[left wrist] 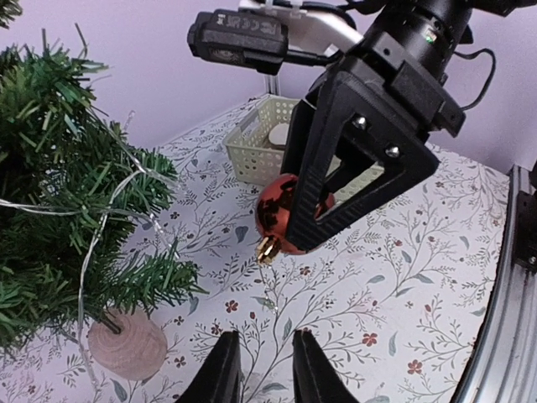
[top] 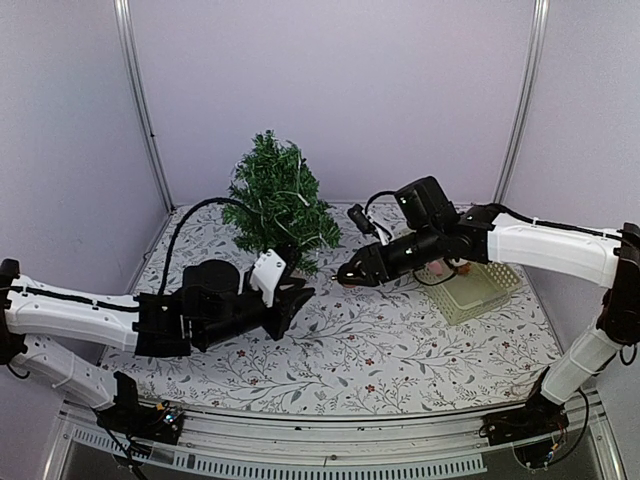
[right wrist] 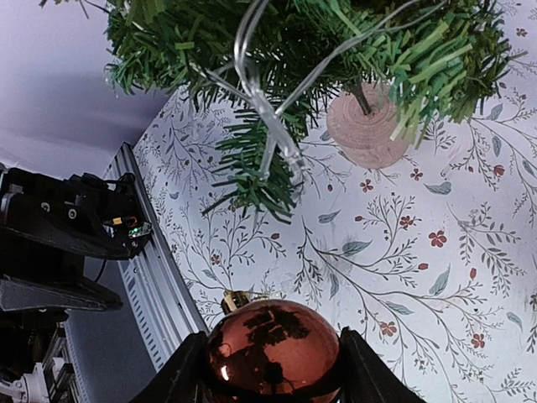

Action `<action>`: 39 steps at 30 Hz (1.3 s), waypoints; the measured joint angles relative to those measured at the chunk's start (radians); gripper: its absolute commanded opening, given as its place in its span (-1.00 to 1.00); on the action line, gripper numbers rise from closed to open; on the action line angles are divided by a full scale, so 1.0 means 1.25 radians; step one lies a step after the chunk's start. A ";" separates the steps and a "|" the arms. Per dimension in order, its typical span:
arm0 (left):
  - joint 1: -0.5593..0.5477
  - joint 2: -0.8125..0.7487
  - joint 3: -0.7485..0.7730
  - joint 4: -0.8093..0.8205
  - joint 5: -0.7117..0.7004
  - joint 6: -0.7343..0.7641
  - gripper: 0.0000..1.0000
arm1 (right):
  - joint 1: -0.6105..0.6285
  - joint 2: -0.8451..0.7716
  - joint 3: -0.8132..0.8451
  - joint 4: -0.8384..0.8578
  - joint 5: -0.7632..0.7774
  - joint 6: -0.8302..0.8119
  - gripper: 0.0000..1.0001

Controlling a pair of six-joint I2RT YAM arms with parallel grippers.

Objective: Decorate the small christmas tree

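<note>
The small christmas tree (top: 277,203) stands at the back left of the table, a clear light string draped over it, on a pale round base (left wrist: 127,343). It also fills the top of the right wrist view (right wrist: 294,67). My right gripper (top: 352,273) is shut on a shiny red bauble (right wrist: 273,349) with a gold cap (left wrist: 268,248), held above the table just right of the tree's lower branches. My left gripper (top: 295,297) is open and empty, high over the table in front of the tree, pointing at the bauble (left wrist: 277,214).
A pale yellow basket (top: 478,287) with ornaments inside sits at the right, under my right arm; it shows in the left wrist view (left wrist: 256,138) too. The floral tablecloth (top: 400,350) covers the table. Purple walls close the back and sides.
</note>
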 measured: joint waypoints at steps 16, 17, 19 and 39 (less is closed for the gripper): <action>0.011 0.124 0.071 0.026 -0.014 -0.055 -0.44 | 0.046 0.020 0.023 0.009 0.079 0.014 -0.23; 0.012 0.130 0.075 0.027 -0.014 -0.057 -0.46 | 0.046 0.020 0.024 0.009 0.080 0.014 -0.23; 0.014 0.136 0.077 0.027 -0.014 -0.065 -0.48 | 0.046 0.020 0.024 0.009 0.081 0.012 -0.23; 0.058 0.166 0.084 0.025 0.010 -0.110 -0.46 | 0.050 0.026 0.034 0.002 0.084 0.002 -0.23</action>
